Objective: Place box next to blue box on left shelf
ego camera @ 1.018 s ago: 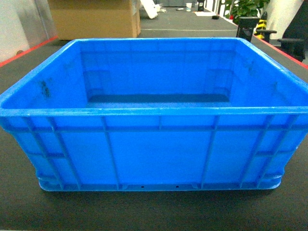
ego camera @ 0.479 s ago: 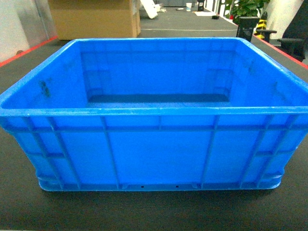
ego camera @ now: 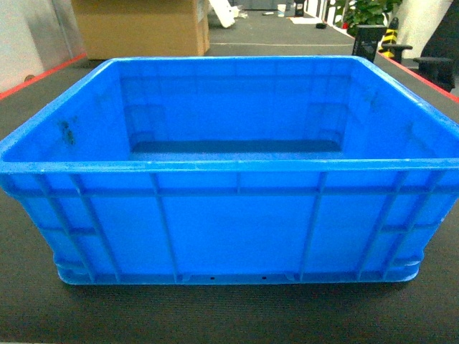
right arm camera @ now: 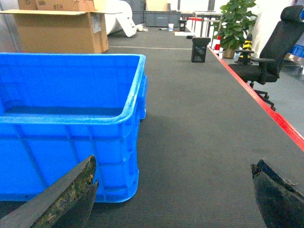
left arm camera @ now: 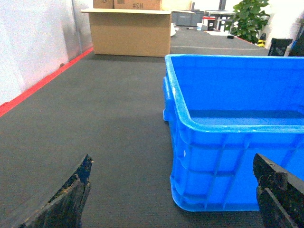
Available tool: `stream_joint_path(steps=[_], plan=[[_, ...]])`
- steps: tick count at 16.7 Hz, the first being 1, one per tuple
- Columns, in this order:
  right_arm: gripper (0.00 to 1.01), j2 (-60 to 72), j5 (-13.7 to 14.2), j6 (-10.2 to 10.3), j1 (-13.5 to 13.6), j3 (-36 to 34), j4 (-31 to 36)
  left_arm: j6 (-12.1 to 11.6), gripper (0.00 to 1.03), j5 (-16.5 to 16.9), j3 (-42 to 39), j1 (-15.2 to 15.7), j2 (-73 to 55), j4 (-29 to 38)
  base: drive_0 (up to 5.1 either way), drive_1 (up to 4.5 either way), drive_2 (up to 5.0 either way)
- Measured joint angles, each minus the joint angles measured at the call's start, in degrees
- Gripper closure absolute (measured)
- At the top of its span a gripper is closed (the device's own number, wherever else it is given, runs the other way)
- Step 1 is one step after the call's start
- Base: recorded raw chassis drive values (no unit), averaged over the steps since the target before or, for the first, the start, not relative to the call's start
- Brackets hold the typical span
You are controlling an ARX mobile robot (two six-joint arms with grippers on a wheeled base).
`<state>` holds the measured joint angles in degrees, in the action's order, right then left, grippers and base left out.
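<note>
We see our left gripper (left arm camera: 173,194) spread wide and empty by the near left corner of the box (ego camera: 229,172); our right gripper (right arm camera: 173,197), likewise agape and empty, flanks its near right corner; the box sits on dark carpet (left arm camera: 104,109).

The left gripper (left arm camera: 173,190) is held low with its worn dark fingers (left arm camera: 71,194) spread wide apart. The right gripper (right arm camera: 173,192) is likewise held level, jaws parted widely, nothing gripped between them.
</note>
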<state>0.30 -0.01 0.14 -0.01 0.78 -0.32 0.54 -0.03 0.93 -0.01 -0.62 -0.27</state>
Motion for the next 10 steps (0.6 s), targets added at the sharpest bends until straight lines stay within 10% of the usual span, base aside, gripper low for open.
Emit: stream_joint_path(steps=[10], plan=[[0.03,0.0,0.0,0.0,0.0,0.0,0.0,0.0,0.05,0.0,0.0,0.0,0.0,0.0,0.0,0.00,0.0]])
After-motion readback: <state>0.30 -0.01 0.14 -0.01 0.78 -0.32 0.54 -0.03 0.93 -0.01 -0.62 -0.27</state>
